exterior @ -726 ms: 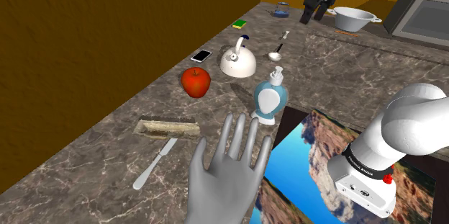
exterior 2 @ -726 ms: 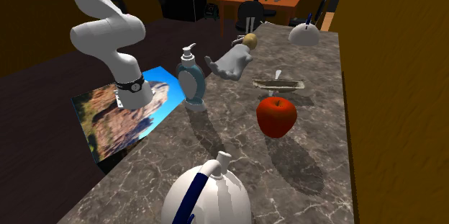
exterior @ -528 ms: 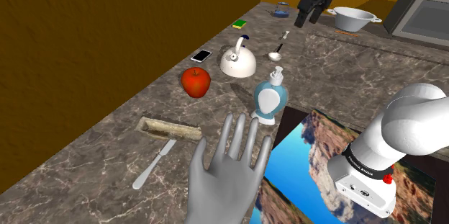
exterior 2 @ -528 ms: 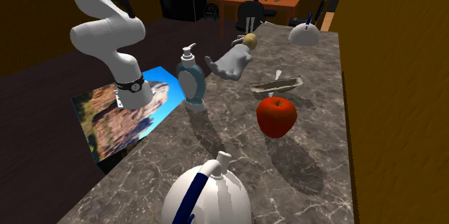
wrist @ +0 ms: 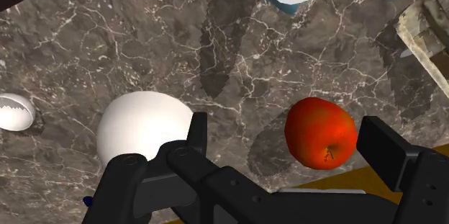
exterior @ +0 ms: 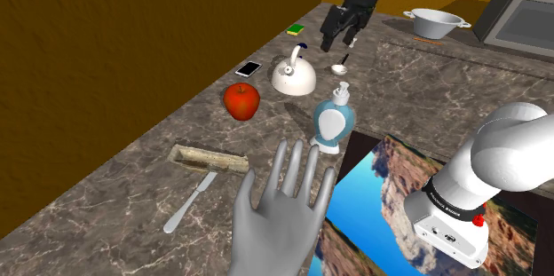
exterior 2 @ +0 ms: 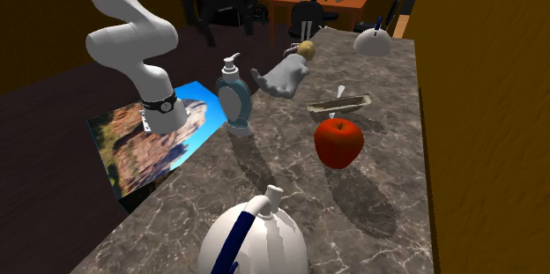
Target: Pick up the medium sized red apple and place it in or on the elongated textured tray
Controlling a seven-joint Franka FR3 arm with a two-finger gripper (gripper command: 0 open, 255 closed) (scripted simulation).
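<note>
The red apple (exterior: 241, 100) sits upright on the marbled counter (exterior: 115, 203), stem up, resting free and not gripped. In the wrist view the apple (wrist: 321, 132) appears on the counter between the two black fingers (wrist: 198, 132), and neither finger touches it. The gripper (exterior: 337, 42) hangs in the air with its claw spread apart and nothing in it. In the shoulder view it hangs up and to the right of the apple, beyond the white kettle (exterior: 293, 75).

The elongated textured tray (exterior: 209, 159), tan and rough-surfaced, lies flat on the counter, apart from the apple, toward the shoulder view's lower left. It carries nothing. A pale knife (exterior: 191, 201) lies just beside the tray, its head next to the tray's long edge.

The kettle stands near the apple on the shoulder view's right. A blue-and-white soap dispenser (exterior: 333, 122) stands upright further to that side, at the counter's edge. A grey model hand (exterior: 282, 212) rises, fingers up, in the shoulder view's foreground. Further back on the counter lie a phone (exterior: 249, 68), a green-and-yellow sponge (exterior: 296, 29) and a spoon (exterior: 342, 66).

In the second exterior view the apple (exterior 2: 338, 141) stands in front of the tray (exterior 2: 339, 103), the two close but apart.
</note>
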